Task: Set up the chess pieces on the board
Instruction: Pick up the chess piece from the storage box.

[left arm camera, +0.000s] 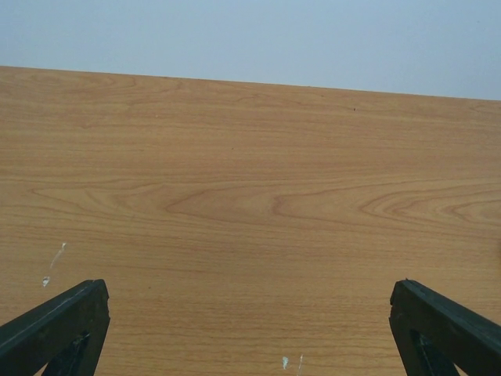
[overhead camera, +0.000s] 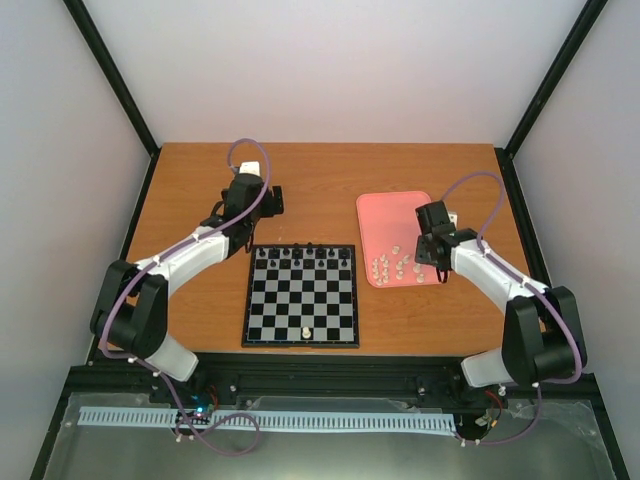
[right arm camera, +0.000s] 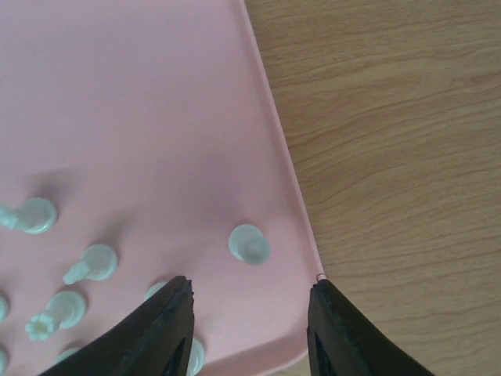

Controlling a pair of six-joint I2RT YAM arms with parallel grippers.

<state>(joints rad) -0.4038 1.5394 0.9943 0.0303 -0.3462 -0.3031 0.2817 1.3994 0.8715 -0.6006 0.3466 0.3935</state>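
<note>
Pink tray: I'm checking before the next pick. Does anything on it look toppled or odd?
No. Several cream-white chess pieces stand upright on the pink tray, toward its near end; one by the rim seems upright too.

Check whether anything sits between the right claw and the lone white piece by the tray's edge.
Nothing visible does. The piece sits just ahead of the right claw, with only bare pink tray between; other pieces lie farther in from the rim.
</note>
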